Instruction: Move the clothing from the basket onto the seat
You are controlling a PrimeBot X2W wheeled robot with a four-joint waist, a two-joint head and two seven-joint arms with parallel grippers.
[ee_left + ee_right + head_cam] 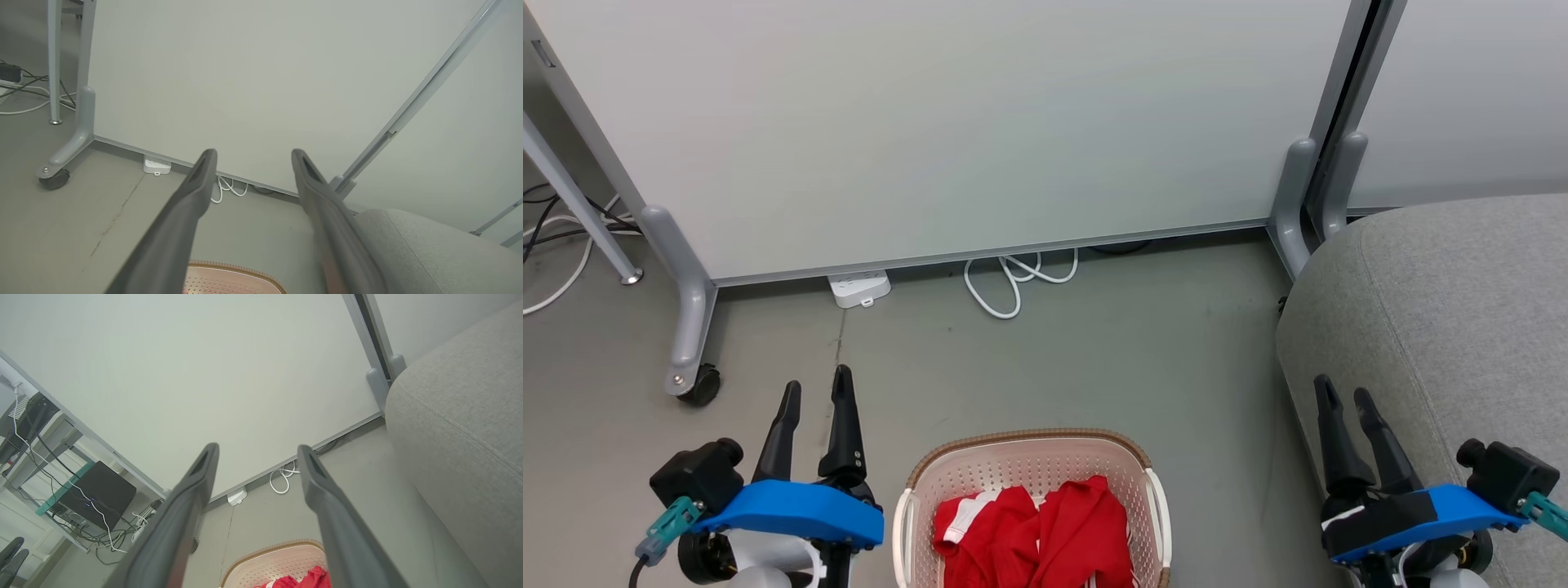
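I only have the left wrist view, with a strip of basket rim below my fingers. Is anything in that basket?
Observer: Yes, the head view shows red clothing heaped in the basket.
Operator: Where is the right gripper?
Observer: The right gripper hangs open and empty at the seat edge, right of the basket.
Operator: And my left one against the basket?
Observer: The left gripper is open over the floor, left of the basket, not above it.
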